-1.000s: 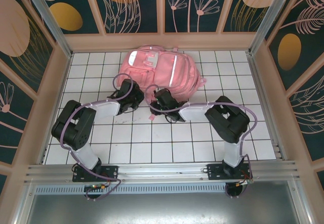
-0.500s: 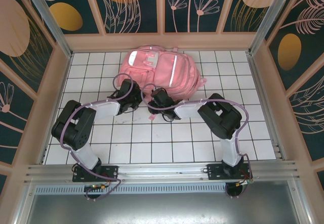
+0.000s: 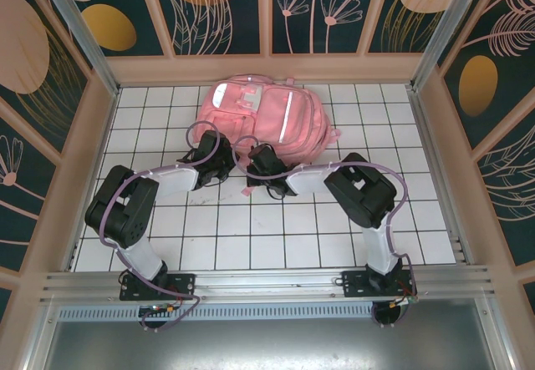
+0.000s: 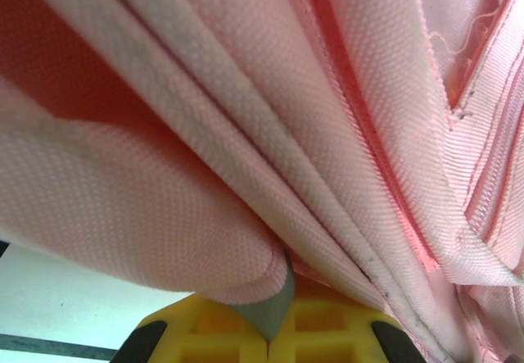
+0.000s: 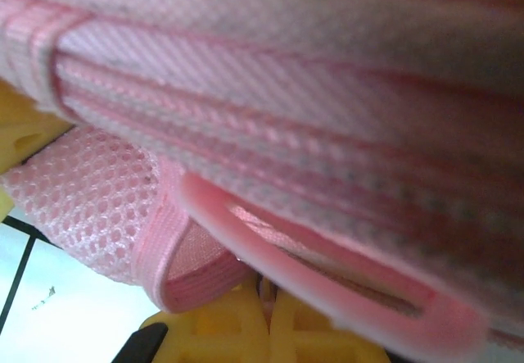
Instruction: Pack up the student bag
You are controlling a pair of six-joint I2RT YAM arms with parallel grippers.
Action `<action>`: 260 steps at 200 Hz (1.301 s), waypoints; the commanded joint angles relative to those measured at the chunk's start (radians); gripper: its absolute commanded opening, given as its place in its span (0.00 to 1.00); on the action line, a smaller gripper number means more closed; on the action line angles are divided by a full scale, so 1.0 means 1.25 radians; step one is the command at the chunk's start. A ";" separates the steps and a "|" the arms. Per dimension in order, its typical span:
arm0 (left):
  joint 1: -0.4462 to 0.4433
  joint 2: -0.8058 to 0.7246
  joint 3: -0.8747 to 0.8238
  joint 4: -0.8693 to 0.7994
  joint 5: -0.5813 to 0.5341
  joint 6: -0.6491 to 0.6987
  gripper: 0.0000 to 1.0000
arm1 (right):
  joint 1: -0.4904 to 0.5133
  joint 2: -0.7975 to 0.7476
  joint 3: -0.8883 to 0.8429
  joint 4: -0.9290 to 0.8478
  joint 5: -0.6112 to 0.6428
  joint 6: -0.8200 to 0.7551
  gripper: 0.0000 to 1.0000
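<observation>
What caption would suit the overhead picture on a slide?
Left gripper and right gripper, both shut, at the pink student bag's near edge.

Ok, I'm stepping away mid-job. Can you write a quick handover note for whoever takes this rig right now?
Left tool: shut, pinching a fold of pink fabric on the student bag.
Right tool: shut, apparently on the edge of a pink strap of the bag.
Bag: lying flat at the far side of the tiled table, with both tools at its near edge.
Done: both grips on the bag look set.
Left: the packing itself. I cannot tell whether the bag is open.
</observation>
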 commanded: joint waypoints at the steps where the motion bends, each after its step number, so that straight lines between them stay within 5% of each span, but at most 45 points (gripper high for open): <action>1: 0.000 0.002 0.006 -0.016 -0.039 0.008 0.00 | -0.008 -0.063 -0.036 -0.045 0.076 0.016 0.00; 75: 0.041 -0.093 -0.024 -0.103 -0.123 0.032 0.00 | -0.028 -0.222 -0.193 -0.086 0.145 0.049 0.00; 144: 0.165 -0.191 -0.093 -0.167 -0.161 0.106 0.00 | -0.101 -0.341 -0.307 -0.104 0.160 0.029 0.00; 184: 0.191 -0.225 -0.080 -0.178 -0.111 0.145 0.00 | -0.075 -0.346 -0.276 -0.095 0.102 -0.002 0.00; 210: 0.187 -0.248 -0.107 -0.151 -0.025 0.102 0.46 | -0.031 -0.329 -0.236 -0.092 0.087 -0.003 0.00; 260: 0.061 -0.288 -0.143 -0.127 0.026 0.003 0.47 | 0.039 -0.274 -0.166 -0.084 0.052 -0.002 0.00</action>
